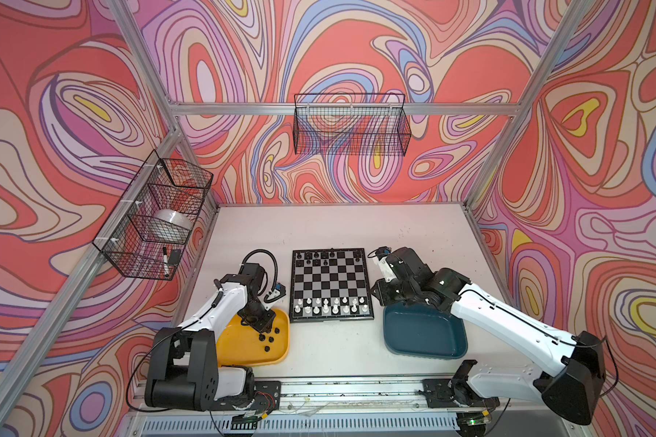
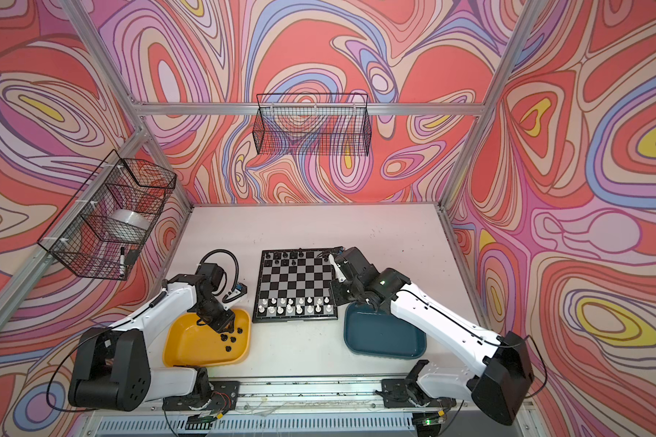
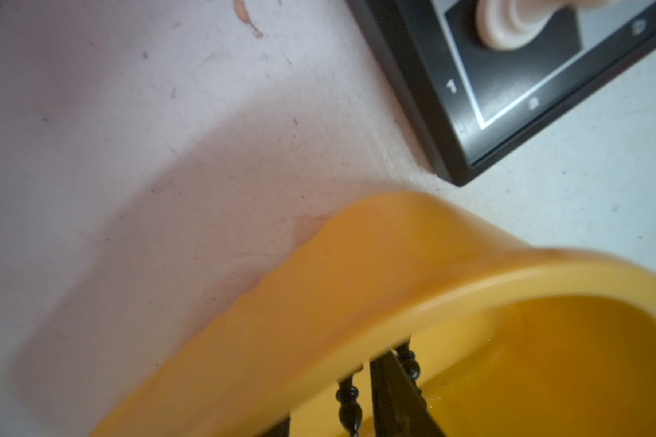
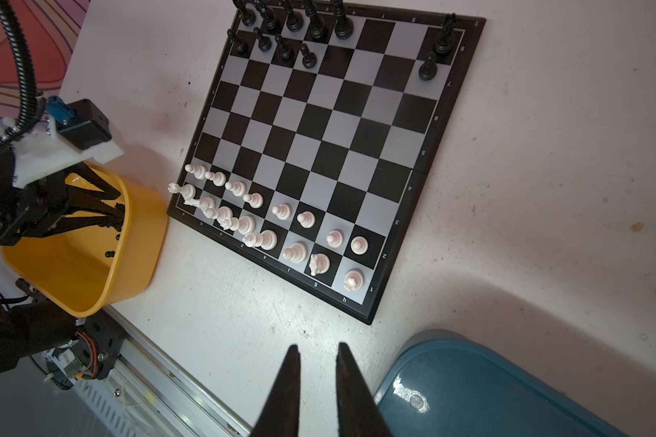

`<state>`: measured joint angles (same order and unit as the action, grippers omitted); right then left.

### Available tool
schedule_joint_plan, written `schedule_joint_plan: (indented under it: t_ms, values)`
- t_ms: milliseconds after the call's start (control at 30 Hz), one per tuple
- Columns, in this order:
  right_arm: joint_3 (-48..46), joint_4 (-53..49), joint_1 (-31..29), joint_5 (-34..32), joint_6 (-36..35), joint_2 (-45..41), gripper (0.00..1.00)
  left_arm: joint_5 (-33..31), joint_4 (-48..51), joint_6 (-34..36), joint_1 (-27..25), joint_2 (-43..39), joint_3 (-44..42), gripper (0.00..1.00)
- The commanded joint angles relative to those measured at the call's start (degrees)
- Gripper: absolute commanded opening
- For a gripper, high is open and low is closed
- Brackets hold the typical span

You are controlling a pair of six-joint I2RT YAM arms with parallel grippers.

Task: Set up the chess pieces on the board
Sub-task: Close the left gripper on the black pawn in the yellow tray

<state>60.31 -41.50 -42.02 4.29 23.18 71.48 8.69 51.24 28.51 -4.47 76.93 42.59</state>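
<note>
The board (image 1: 330,282) lies mid-table. Several white chess pieces (image 1: 330,306) fill its two near rows. Several black ones (image 1: 320,257) stand on the far rows, mostly at the left, with two at the far right corner (image 4: 434,56). More black pieces (image 1: 267,338) lie loose in the yellow tray (image 1: 239,352). My left gripper (image 1: 260,330) reaches down into that tray, jaws open, and one black piece (image 3: 347,401) stands between its fingers (image 3: 391,401), untouched. My right gripper (image 4: 317,350) hangs narrowly open and empty over bare table between the board's near right corner and the teal tray (image 4: 489,389).
The teal tray (image 1: 425,336) sits right of the board and holds no pieces. A wire basket (image 1: 152,215) with a white bowl and a marker hangs on the left wall, and another (image 1: 351,125) on the back wall. An aluminium rail (image 1: 338,389) runs along the front edge.
</note>
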Motion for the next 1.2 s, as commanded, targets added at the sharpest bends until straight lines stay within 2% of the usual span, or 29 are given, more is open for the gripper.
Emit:
schedule_joint_plan:
  t_ms: [0,633,1167]
  values:
    - [-0.64,0.94,-0.06,-0.42,-0.24,-0.18,0.18,-0.55,-0.36,0.93,-0.32,0.65,-0.8,0.35]
    - [-1.25,1.16,-0.07,-0.46,-0.06,-0.6,0.18,-1.39,-1.11,0.76,-0.98,1.12,-1.18,0.3]
    - [-1.43,1.19,-0.07,-0.94,-0.11,-0.76,0.17,-1.43,-0.53,0.76,-0.98,-0.7,-1.28,0.19]
